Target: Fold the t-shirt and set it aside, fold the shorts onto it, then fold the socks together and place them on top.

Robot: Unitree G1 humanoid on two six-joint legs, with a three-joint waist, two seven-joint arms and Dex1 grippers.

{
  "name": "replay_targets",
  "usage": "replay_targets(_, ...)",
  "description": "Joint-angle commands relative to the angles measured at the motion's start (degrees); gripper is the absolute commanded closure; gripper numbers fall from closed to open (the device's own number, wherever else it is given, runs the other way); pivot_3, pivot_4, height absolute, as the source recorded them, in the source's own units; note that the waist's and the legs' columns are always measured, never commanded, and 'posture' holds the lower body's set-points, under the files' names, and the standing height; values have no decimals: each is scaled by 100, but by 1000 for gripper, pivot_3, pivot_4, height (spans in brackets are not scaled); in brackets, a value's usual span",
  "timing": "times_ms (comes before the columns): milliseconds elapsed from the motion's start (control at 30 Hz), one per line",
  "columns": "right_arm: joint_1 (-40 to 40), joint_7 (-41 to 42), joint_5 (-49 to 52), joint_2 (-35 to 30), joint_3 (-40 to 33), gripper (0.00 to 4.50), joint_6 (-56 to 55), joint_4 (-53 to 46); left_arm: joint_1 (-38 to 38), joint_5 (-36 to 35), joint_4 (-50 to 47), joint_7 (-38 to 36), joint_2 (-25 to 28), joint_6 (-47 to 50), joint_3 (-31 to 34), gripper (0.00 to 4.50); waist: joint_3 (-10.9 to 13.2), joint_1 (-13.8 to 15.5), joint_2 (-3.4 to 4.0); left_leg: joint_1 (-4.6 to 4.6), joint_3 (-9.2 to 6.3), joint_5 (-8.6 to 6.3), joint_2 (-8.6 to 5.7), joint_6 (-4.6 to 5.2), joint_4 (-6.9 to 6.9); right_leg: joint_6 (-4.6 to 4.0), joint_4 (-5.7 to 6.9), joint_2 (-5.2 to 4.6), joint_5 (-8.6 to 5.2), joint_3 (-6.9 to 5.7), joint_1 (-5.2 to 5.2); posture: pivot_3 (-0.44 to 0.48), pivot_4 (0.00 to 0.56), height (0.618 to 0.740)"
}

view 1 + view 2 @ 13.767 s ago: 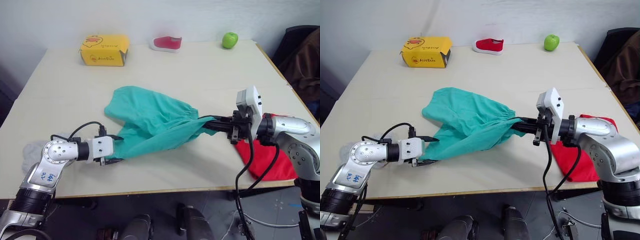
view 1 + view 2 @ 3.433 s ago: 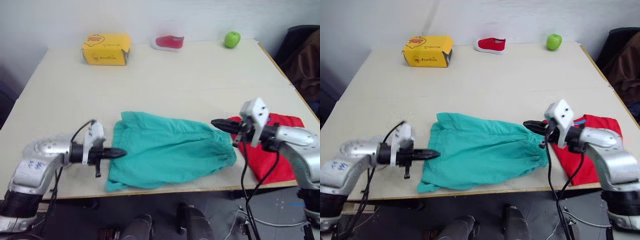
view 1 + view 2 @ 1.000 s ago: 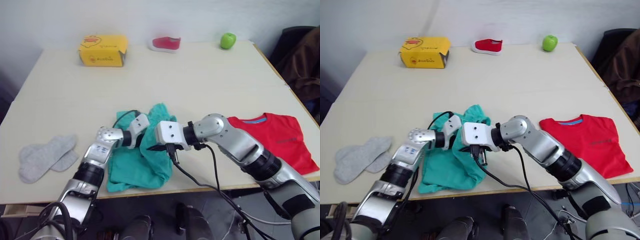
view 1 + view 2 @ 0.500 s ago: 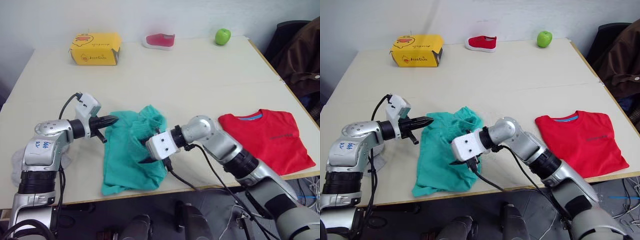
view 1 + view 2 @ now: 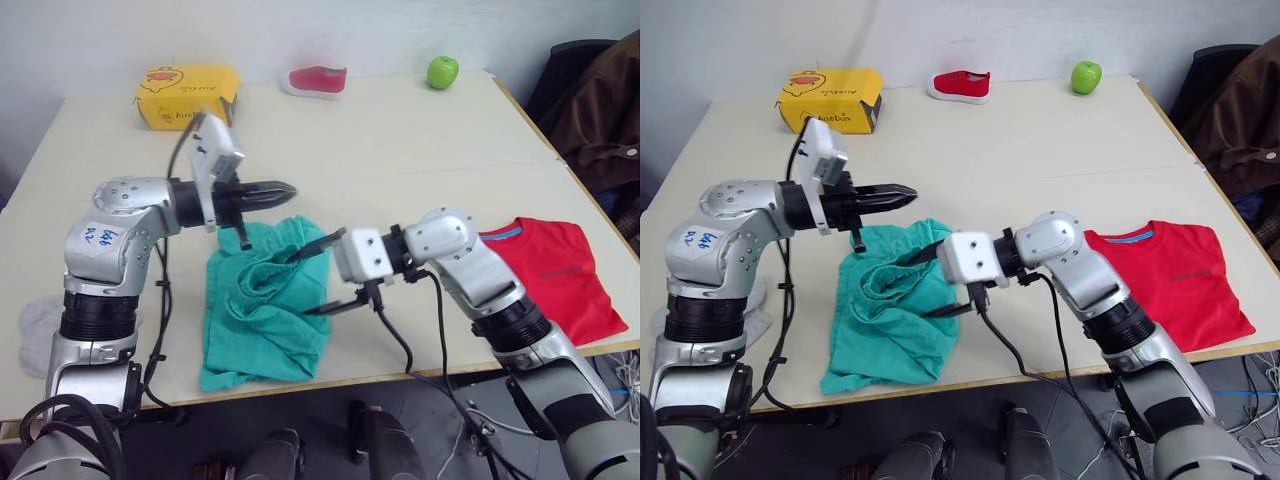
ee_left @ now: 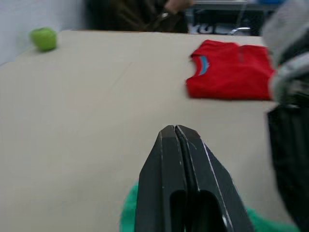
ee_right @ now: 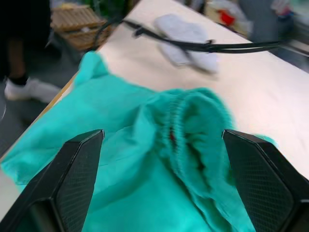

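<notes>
Crumpled shorts (image 5: 262, 310) — right gripper (image 5: 312, 276) agape

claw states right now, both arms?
Left claw: shut, holding nothing, above the shorts.
Right claw: open, fingers spread over the shorts, gripping nothing.

Left gripper (image 6: 176, 129): black fingers pressed together, empty.
Shorts (image 6: 128, 212): teal edge beneath the fingers.
T-shirt (image 6: 227, 70): folded red, well beyond the fingertips.
Apple (image 6: 44, 38): green, far off.
</notes>
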Motion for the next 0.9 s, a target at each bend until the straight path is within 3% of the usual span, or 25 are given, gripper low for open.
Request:
replay_targets(33, 306, -149, 151, -37, -218, 1828, 417, -268, 150, -26, -437, -348, 38, -103, -493, 4500, 0, 7, 0, 1, 1, -1, 4, -2, 0, -4, 1, 2, -1, -1, 0, 0, 150, 740)
replay_targets(133, 609, -176, -75, -6, -101, 2896, 309, -355, 304, 9, -521, -706, 129, -243, -828, 4500, 1, 4, 0, 2, 8, -2, 8, -4, 0, -9, 7, 6, -2, 3, -4, 0, 150, 740)
replay_targets(267, 945, -407, -669, 223, 294, 4351, -162, -95, 463, 1065, -227, -1113, 740, -1010, -1769, 4500, 0, -2, 0, 16, 33, -3, 11, -6, -5, -11, 19, 11, -2, 29, -9, 0, 150, 740)
replay_targets(300, 977, -463, -773, 289, 345, 4490, -228, -16, 442, 1259, -42, -1007, 758, -1154, -1828, 4500, 0, 5, 0, 19, 37, -3, 11, -6, -7, -13, 24, 13, -3, 34, -9, 0, 150, 740)
replay_targets(467, 1092, -698, -1307, 533, 587, 4490, -641, 652, 467, 2167, 914, -622, 899, -2034, -1973, 4500, 0, 29, 1, 20, 41, -2, 7, -5, 0, -13, 32, 14, -3, 39, -10, 0, 150, 740)
replay_targets(567, 1209, -588, -1386, 487, 615, 4490, -757, 794, 490, 2345, 1195, -433, 982, -2232, -1759, 4500, 0, 34, 0, 17, 40, -3, 7, -4, -2, -13, 27, 15, -3, 37, -11, 0, 150, 740)
replay_targets(767, 1405, -453, -1297, 384, 461, 4490, -799, 719, 857, 1779, 1100, -320, 1399, -1610, -598, 4500, 0, -22, 1, 17, 44, -4, 14, -6, -4, -13, 30, 22, -3, 41, -17, 0, 150, 740)
replay_targets(900, 1360, -432, -740, 501, 107, 4490, -103, 339, 1154, 1208, 645, -362, 1451, -997, -1, 4500, 1, 7, 1, 19, 45, -5, 18, -8, -1, -15, 35, 23, -4, 42, -17, 0, 150, 740)
